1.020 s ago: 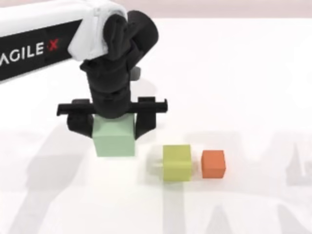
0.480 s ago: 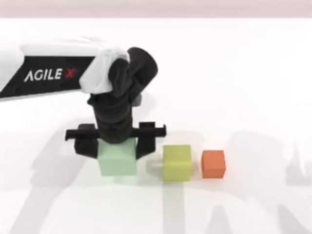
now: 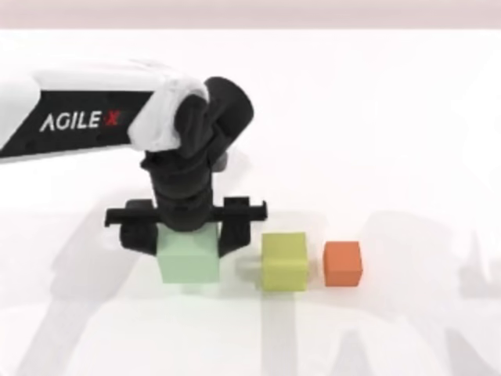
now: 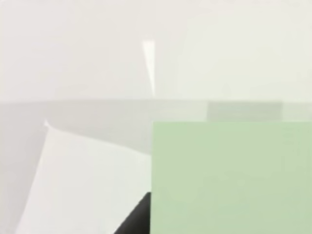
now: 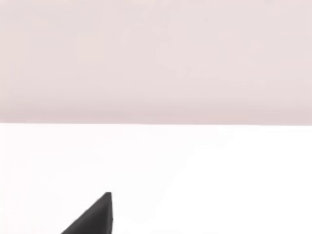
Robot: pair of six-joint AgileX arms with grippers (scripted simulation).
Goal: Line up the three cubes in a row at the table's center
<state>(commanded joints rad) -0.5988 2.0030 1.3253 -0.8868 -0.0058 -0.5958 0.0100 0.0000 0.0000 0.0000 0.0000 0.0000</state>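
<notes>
Now, left arm: it reaches in from the table's left edge, and the left gripper (image 3: 188, 235) sits down over the big green cube (image 3: 190, 262).
Left jaws: one finger is on each side of the big green cube, pinching it.
Big green cube: it is left of the table's (image 3: 376, 117) middle, about level with the other two, with a gap before the yellow-green one. In the left wrist view the big green cube (image 4: 229, 178) fills much of the picture.
How it may handle: it looks hard and plain, with flat dull sides, so I think it will not squash or slip much. It is likely light.
Where to hold: the two flat sides across from each other, near the middle, so it does not tip.
Yellow-green cube (image 3: 284, 262): it sits at about the table's middle, just beside the orange one but not touching.
Small orange cube (image 3: 343, 263): it is the last in the row, toward the table's right edge.
Row: all three look nearly lined up, though I think the green one stands a bit far off.
Right arm: it is parked out of the top view; its wrist view shows only bare table and a dark tip.
</notes>
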